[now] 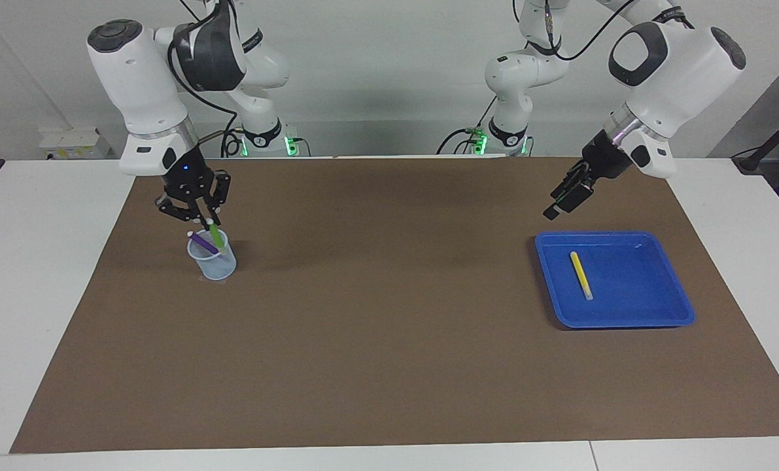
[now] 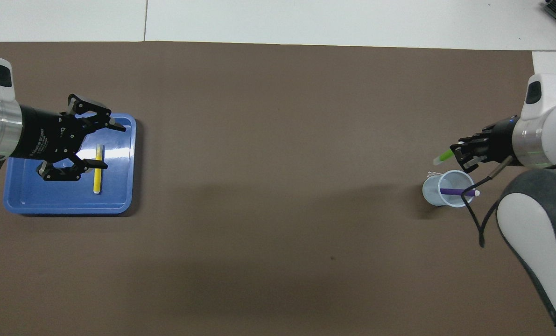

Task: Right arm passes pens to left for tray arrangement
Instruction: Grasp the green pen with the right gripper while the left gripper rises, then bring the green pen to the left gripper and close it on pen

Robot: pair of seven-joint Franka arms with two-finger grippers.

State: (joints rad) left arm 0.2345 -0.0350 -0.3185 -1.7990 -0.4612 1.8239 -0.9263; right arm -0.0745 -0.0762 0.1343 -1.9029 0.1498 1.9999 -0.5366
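Note:
My right gripper (image 1: 201, 221) hangs over the small pale-blue cup (image 1: 216, 265) at the right arm's end of the table. It is shut on the green pen (image 1: 215, 233), whose lower end is clear of the cup. In the overhead view the green pen (image 2: 444, 157) sticks out from the right gripper (image 2: 458, 156). The purple pen (image 1: 203, 242) leans in the cup (image 2: 439, 193). The yellow pen (image 1: 581, 275) lies flat in the blue tray (image 1: 624, 322). My left gripper (image 1: 567, 198) is open and empty above the tray's edge nearer the middle of the table; it also shows in the overhead view (image 2: 103, 143).
A brown mat (image 1: 389, 314) covers most of the white table. The tray (image 2: 67, 207) sits at the left arm's end of it, the cup at the other end.

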